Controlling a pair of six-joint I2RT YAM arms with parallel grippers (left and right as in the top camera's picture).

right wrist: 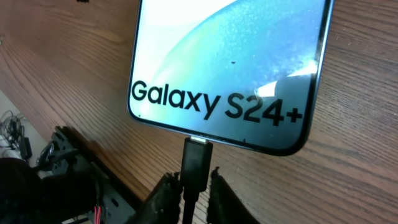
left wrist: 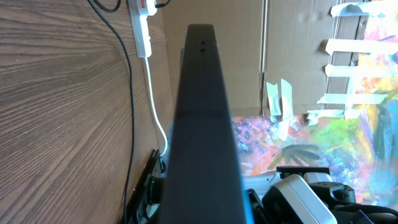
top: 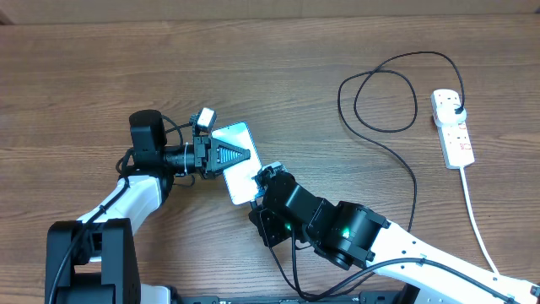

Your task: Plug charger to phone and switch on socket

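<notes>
Black "Galaxy S24+" txt on phone (right wrist: 230,56) scrn

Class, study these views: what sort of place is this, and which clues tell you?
Probably a robotics lab bench: robot arms on a wooden table, a cardboard backdrop, and a phone and power strip as props.

— Are the socket's (top: 453,128) switches on?
— Too small to tell from overhead.
— And the phone (top: 242,179)?
— The left gripper (top: 240,154) covers its middle. In the right wrist view its far end is cut off, and in the left wrist view it is a dark blur.
</notes>
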